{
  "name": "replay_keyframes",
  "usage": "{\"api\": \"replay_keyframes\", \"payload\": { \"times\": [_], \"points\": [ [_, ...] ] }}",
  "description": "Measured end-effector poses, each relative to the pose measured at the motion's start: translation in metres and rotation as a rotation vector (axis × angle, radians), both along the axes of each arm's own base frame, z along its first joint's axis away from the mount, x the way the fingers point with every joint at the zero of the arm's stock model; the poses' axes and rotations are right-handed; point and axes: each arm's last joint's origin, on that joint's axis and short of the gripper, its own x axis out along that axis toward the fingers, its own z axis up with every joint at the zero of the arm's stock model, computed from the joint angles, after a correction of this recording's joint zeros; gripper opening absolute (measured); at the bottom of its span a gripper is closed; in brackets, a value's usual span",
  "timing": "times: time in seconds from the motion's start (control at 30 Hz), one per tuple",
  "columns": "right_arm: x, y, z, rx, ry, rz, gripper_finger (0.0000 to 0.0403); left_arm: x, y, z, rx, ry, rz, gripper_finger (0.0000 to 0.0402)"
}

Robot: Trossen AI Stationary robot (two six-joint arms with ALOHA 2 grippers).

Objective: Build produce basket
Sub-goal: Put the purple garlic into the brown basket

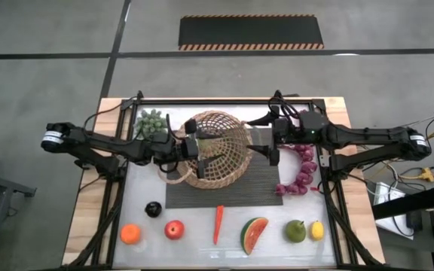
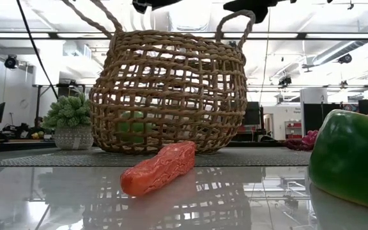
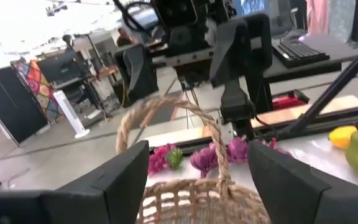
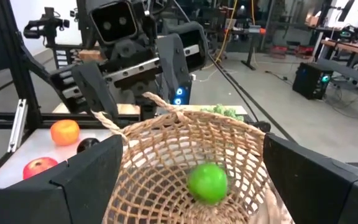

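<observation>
Holding only a green apple (image 4: pixel 207 182) so far, the basket (image 1: pixel 215 149) sits on the dark mat (image 1: pixel 224 192) between the released left hand (image 1: pixel 194 148) and released right hand (image 1: pixel 271 139), while most fruit waits along the bench's (image 1: pixel 202 245) front edge.

Floor (image 1: pixel 44 30): grey concrete, seamed. Hazard-edged black mat (image 1: pixel 251 31) lies beyond the table. Table (image 1: pixel 89 211): pale wood border, glossy white top. Ceiling (image 2: pixel 337 19): white beams, strip lights. Desks (image 4: pixel 353 50), monitors (image 3: pixel 64 65), a potted plant (image 2: pixel 72 121) stand behind.
</observation>
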Motion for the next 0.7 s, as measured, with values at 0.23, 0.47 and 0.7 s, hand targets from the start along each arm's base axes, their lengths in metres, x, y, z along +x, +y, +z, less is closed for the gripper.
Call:
{"api": "replay_keyframes", "payload": {
  "times": [0.23, 0.47, 0.7],
  "points": [
    [-0.011, 0.001, 0.007, 0.012, -0.023, 0.001, 0.0368, -0.004, 0.000, 0.003, -0.028, 0.138, 0.003, 0.0253],
    [-0.023, 0.003, 0.016, 0.165, -0.065, -0.009, 0.0368, -0.010, -0.005, 0.019, 0.032, 0.144, -0.022, 0.0253],
    [-0.035, 0.005, 0.021, 0.305, -0.079, 0.012, 0.0368, -0.026, -0.009, 0.035, 0.163, 0.103, -0.043, 0.0254]
  ]
}}
